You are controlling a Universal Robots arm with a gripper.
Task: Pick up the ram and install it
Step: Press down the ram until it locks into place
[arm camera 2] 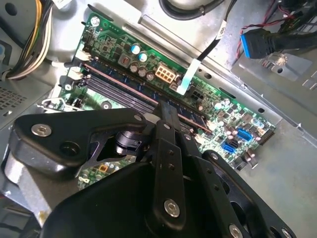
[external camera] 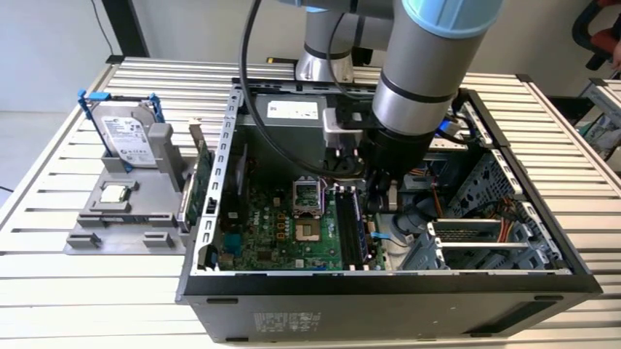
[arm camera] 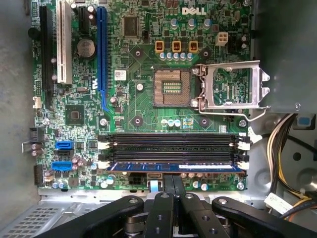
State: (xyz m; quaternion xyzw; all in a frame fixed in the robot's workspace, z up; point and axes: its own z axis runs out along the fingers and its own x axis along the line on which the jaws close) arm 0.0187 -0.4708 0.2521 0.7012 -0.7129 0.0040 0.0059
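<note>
Black linkage fingers (arm camera: 168, 208) of the hand (arm camera: 169, 179) are pressing together above the long, thin, dark ram stick (arm camera: 176, 167), which is sitting in the outermost slot of the green motherboard (arm camera: 143, 94) beside the empty black slots (arm camera: 171, 141) and open silver processor socket (arm camera: 230, 87).

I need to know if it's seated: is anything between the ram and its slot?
Nothing visible. In the first wrist view the ram already lies along the memory slot nearest the board edge, with the gripper right over its middle. The three neighbouring slots are bare; no cable crosses them.
</note>
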